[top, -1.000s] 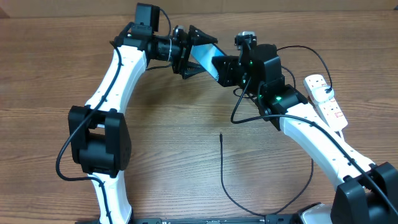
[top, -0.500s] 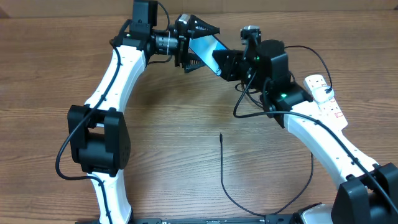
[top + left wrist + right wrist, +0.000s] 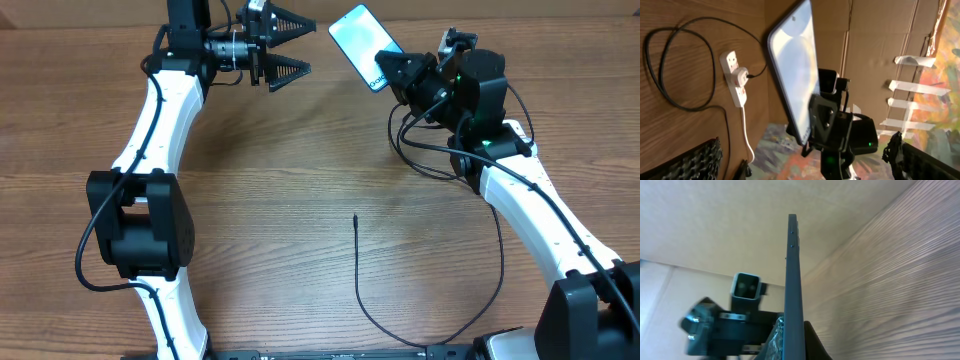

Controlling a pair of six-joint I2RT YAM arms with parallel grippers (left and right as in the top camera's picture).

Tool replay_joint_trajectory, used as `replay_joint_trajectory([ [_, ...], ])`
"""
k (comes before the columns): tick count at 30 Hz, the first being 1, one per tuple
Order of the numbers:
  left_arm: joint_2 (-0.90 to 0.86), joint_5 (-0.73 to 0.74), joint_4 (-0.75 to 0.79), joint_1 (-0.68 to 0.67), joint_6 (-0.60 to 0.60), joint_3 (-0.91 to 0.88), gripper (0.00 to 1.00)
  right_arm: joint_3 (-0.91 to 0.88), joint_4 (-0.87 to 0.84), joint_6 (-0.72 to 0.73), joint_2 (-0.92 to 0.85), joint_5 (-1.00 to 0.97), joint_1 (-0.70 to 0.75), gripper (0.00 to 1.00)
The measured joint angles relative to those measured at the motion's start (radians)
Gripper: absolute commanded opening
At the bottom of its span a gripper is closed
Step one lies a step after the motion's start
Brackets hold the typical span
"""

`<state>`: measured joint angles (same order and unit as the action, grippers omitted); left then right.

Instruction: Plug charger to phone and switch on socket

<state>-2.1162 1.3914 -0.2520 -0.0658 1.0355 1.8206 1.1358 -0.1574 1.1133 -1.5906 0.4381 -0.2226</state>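
Phone [image 3: 355,35] clamped in right end effector [image 3: 390,72], left end effector [image 3: 313,48] apart, socket [image 3: 734,80] clearest from left wrist

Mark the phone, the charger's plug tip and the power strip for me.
phone [image 3: 355,38]: overhead view, middle of its lit screen.
charger plug tip [image 3: 355,217]: overhead view, free end of the black cable.
power strip [image 3: 730,61]: left wrist view, its empty outlet.

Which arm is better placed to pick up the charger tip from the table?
Left, probably. The left gripper is open and empty; the right gripper is shut on the phone, holding it up. The charger lies free on the table.
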Motion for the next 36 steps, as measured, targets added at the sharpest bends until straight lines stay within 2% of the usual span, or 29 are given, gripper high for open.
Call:
replay_joint_trajectory([
  [11, 0.000, -0.131, 0.052, -0.001, -0.024, 0.000, 1.00, 0.000, -0.089, 0.305, 0.000, 0.061, -0.008, 0.04],
  [16, 0.000, -0.159, 0.167, -0.001, 0.040, 0.000, 1.00, 0.000, -0.090, 0.415, 0.000, 0.060, -0.044, 0.04],
  [20, 0.000, -0.181, 0.179, -0.007, 0.095, 0.000, 1.00, 0.000, -0.105, 0.477, 0.000, 0.043, -0.077, 0.04],
  [23, 0.000, -0.193, 0.179, -0.013, 0.134, 0.000, 0.82, 0.000, -0.109, 0.497, 0.000, 0.016, -0.105, 0.04],
  [24, 0.000, -0.199, 0.179, -0.018, 0.158, 0.000, 0.79, 0.000, -0.111, 0.506, 0.000, -0.002, -0.117, 0.04],
  [32, 0.000, -0.210, 0.181, -0.053, 0.309, 0.000, 0.79, 0.000, -0.121, 0.536, 0.000, -0.068, -0.162, 0.04],
  [34, 0.000, -0.213, 0.181, -0.059, 0.327, 0.000, 0.76, 0.000, -0.121, 0.536, 0.000, -0.076, -0.164, 0.04],
  [36, 0.000, -0.219, 0.181, -0.059, 0.336, 0.000, 0.67, 0.000, -0.122, 0.536, 0.000, -0.081, -0.166, 0.04],
])
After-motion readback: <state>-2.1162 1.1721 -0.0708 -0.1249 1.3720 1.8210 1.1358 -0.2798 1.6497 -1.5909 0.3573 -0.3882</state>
